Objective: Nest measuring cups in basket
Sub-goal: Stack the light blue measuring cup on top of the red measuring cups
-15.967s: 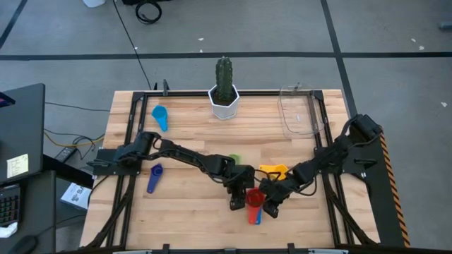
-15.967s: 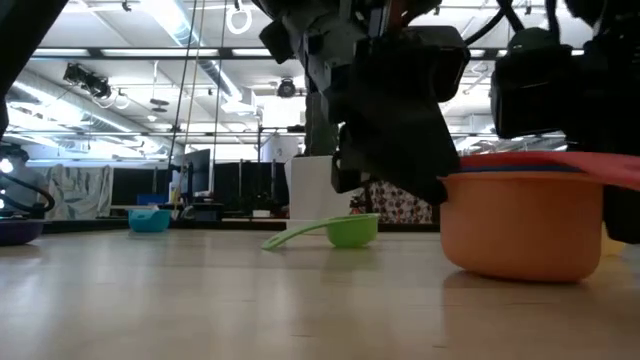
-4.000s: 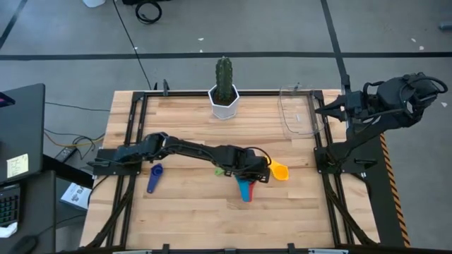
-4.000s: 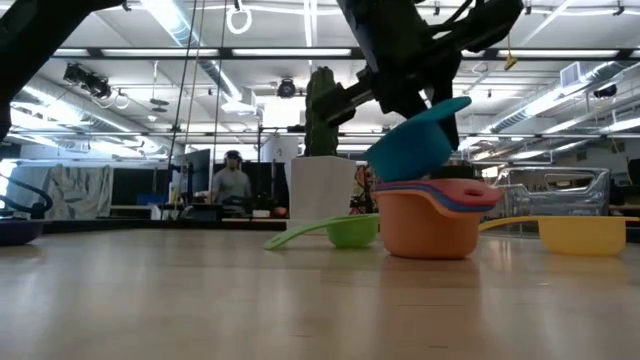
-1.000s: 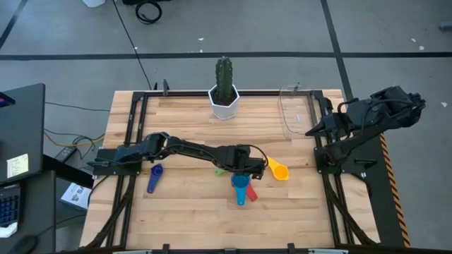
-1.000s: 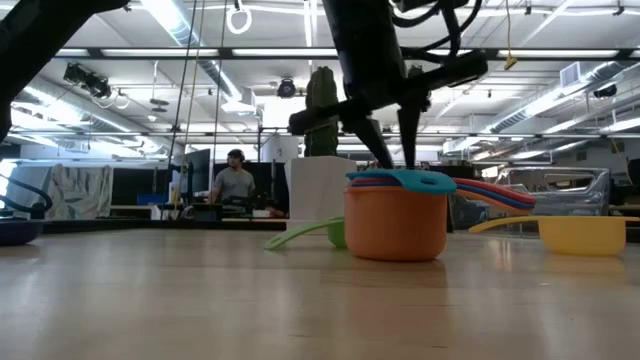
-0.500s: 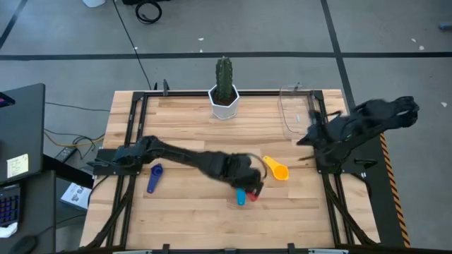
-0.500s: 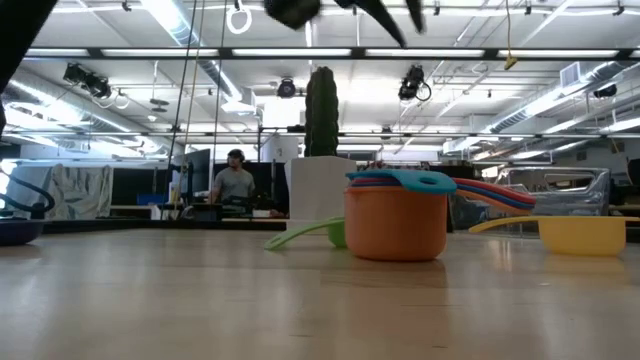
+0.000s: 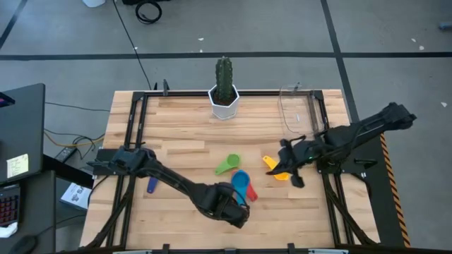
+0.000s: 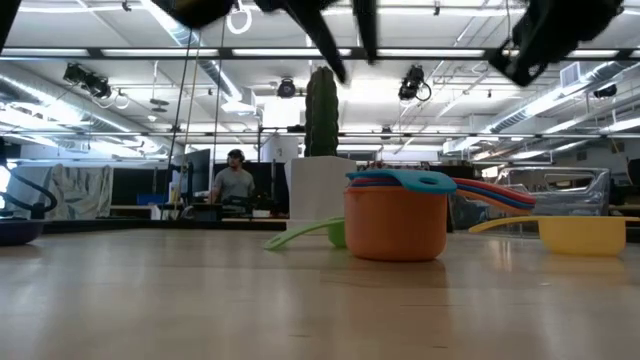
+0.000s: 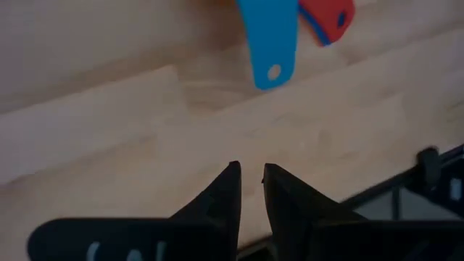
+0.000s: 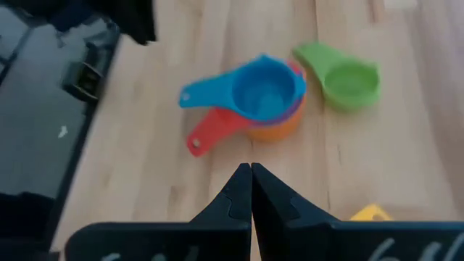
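A stack of nested measuring cups stands mid-table: orange at the bottom, light blue on top, with a red handle sticking out. The green cup sits just beyond it. The yellow cup lies to its right, partly under my right gripper, which hovers shut above the table. My left gripper hangs near the table's near edge, just short of the stack's handles, its fingers a narrow gap apart. A purple cup lies at the left. The clear basket stands at the far right.
A white pot with a green cactus stands at the far edge, left of the basket. A black metal frame runs around the table. Bare wood lies near the left and near edges. A person sits in the room far behind.
My left gripper has risen off the stack and drawn back toward the near edge, uncovering the green cup. The stack has stayed in place. My right arm has swung from beside the basket toward the table's middle and now hangs over the yellow cup.
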